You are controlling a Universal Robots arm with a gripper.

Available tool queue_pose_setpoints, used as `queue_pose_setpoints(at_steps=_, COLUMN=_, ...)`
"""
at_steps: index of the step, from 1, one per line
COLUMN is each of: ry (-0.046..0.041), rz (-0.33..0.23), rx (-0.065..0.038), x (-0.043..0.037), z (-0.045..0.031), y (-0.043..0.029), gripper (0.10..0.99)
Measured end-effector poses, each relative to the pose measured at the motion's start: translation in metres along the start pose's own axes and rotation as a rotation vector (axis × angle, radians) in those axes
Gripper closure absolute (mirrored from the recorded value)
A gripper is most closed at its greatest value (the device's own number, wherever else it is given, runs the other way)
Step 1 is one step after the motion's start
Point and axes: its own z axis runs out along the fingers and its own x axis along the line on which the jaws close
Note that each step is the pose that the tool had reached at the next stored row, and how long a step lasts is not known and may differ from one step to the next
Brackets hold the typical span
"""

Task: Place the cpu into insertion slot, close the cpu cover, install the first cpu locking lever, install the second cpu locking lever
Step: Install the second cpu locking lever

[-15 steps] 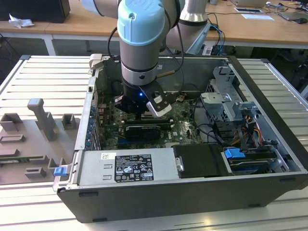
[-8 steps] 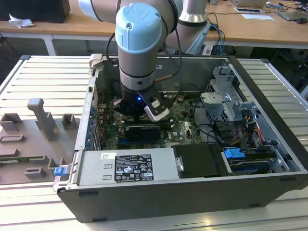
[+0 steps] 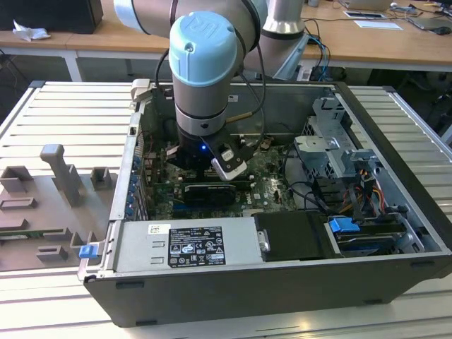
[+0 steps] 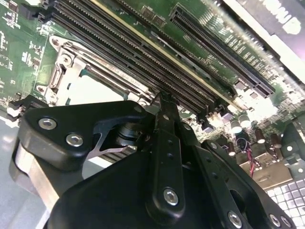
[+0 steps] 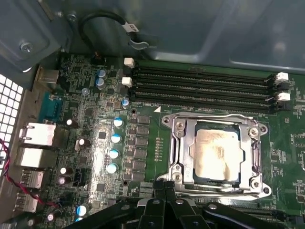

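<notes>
Silvery cpu cover [image 5: 217, 155] lies flat over the cpu [image 5: 218, 151].

My arm [image 3: 205, 63] reaches steeply down, wrist vertical; my gripper [image 5: 164, 187] points downward; its black fingers [image 4: 164, 124] are pressed together, holding nothing.

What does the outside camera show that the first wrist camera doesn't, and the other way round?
The exterior view alone shows the whole computer case, the arm reaching into it, and the grey ribbed table. The first wrist view alone shows the cpu seated in the insertion slot with the cpu cover down around it. Both share the green circuit board.
</notes>
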Motion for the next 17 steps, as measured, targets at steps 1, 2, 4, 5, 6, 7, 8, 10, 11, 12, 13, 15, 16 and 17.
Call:
queue_pose_setpoints(at_steps=1, ry=-0.0003, rz=0.0, rx=-0.002, x=0.0001, z=0.0004, y=0.0, gripper=0.98)
queue_pose_setpoints(at_steps=2, ry=-0.0003, rz=0.0, rx=-0.002, x=0.0001, z=0.0008, y=-0.0001, gripper=0.98)
queue_pose_setpoints(at_steps=4, ry=-0.0001, rz=0.0, rx=-0.003, x=0.0001, z=0.0019, y=-0.0003, gripper=0.98)
queue_pose_setpoints(at_steps=5, ry=-0.0002, rz=0.0, rx=-0.003, x=0.0002, z=0.0028, y=-0.0006, gripper=0.98)
queue_pose_setpoints(at_steps=6, ry=-0.0001, rz=0.0, rx=-0.003, x=0.0002, z=0.0034, y=-0.0008, gripper=0.98)
queue_pose_setpoints(at_steps=7, ry=-0.0001, rz=0.0, rx=-0.003, x=0.0003, z=0.0038, y=-0.0009, gripper=0.98)
queue_pose_setpoints(at_steps=8, ry=-0.0001, rz=0.0, rx=-0.004, x=0.0003, z=0.0044, y=-0.0011, gripper=0.98)
queue_pose_setpoints(at_steps=10, ry=-0.0002, rz=0.0, rx=-0.005, x=0.0003, z=0.0051, y=-0.0012, gripper=0.98)
queue_pose_setpoints(at_steps=11, ry=-0.0004, rz=0.0, rx=-0.007, x=0.0003, z=0.0055, y=-0.0014, gripper=0.98)
queue_pose_setpoints(at_steps=12, ry=-0.0007, rz=0.0, rx=-0.009, x=0.0003, z=0.0058, y=-0.0014, gripper=0.98)
queue_pose_setpoints(at_steps=13, ry=-0.0009, rz=0.0, rx=-0.01, x=0.0003, z=0.0061, y=-0.0014, gripper=0.98)
queue_pose_setpoints(at_steps=15, ry=-0.001, rz=-0.001, rx=-0.01, x=0.0006, z=0.006, y=-0.0014, gripper=0.98)
queue_pose_setpoints(at_steps=16, ry=-0.0012, rz=-0.001, rx=-0.01, x=0.0008, z=0.005, y=-0.0012, gripper=0.98)
queue_pose_setpoints(at_steps=17, ry=-0.0013, rz=-0.001, rx=-0.011, x=0.0009, z=0.0013, y=-0.0001, gripper=0.98)
